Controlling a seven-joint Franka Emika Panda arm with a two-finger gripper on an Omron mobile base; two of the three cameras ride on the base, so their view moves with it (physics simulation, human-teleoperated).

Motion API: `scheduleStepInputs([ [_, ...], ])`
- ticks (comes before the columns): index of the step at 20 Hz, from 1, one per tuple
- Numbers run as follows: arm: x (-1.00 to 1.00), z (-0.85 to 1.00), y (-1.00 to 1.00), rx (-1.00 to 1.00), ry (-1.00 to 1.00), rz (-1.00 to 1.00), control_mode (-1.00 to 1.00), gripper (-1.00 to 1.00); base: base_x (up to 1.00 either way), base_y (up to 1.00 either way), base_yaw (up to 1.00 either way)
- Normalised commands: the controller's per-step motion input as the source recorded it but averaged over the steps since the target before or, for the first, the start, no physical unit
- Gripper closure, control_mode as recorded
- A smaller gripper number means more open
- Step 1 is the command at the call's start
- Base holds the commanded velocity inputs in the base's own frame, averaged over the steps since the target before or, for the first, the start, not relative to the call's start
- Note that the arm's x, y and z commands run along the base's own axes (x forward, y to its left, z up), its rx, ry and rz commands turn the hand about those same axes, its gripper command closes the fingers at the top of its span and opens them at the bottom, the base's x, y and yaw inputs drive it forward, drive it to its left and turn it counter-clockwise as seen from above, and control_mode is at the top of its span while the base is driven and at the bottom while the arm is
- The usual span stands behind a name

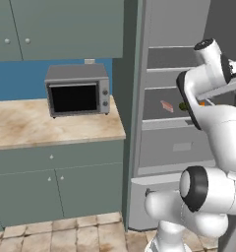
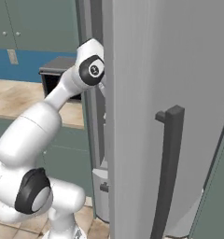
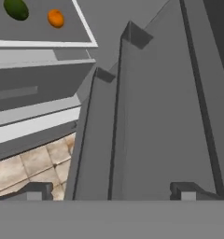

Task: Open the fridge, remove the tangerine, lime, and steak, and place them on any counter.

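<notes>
i am viewing one fridge standing with its door swung open, the door's single long dark bar handle facing the right base camera. inside, i am counting two grey shelves stacked above one lower drawer. one steak, one lime and one tangerine are all lying on the same shelf, the one just above the drawer; the steak is sitting to the left, the lime near it to the right, and the tangerine a little further right, partly hidden behind my arm in the left base view. in the hand view i am seeing the lime and the tangerine near each other but apart, at the upper left, with the drawer front below them.

my gripper is pointing down along the inner side of the open door, over the tiled floor; its two dark fingertips are standing wide apart, and nothing is lying between them.

one beige counter is running to the left of the fridge, carrying one grey microwave. it is sitting above grey-green cabinets, and more grey-green cabinets are hanging above the microwave.
</notes>
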Motion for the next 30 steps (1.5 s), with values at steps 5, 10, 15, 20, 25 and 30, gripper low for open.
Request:
scheduleStepInputs([
  [5, -0.67, 0.00, -1.00, 0.11, -0.15, -0.14, -1.00, -1.00, 0.00, 0.00, 0.00],
  [10, -0.29, -0.02, -1.00, 0.12, -0.07, -0.11, -1.00, -1.00, 0.00, 0.00, 0.00],
  [15, -0.04, 0.04, -0.15, 0.06, -0.02, 0.02, -1.00, -1.00, 0.00, 0.00, 0.00],
  [20, -0.24, 0.08, 1.00, 0.00, -0.07, 0.23, -1.00, -1.00, 0.00, 0.00, 0.00],
  [25, -0.21, 0.00, 1.00, 0.05, -0.26, 0.38, -1.00, -1.00, 0.00, 0.00, 0.00],
  [30, -0.06, 0.00, 1.00, 0.06, -0.17, 0.44, -1.00, -1.00, 0.00, 0.00, 0.00],
])
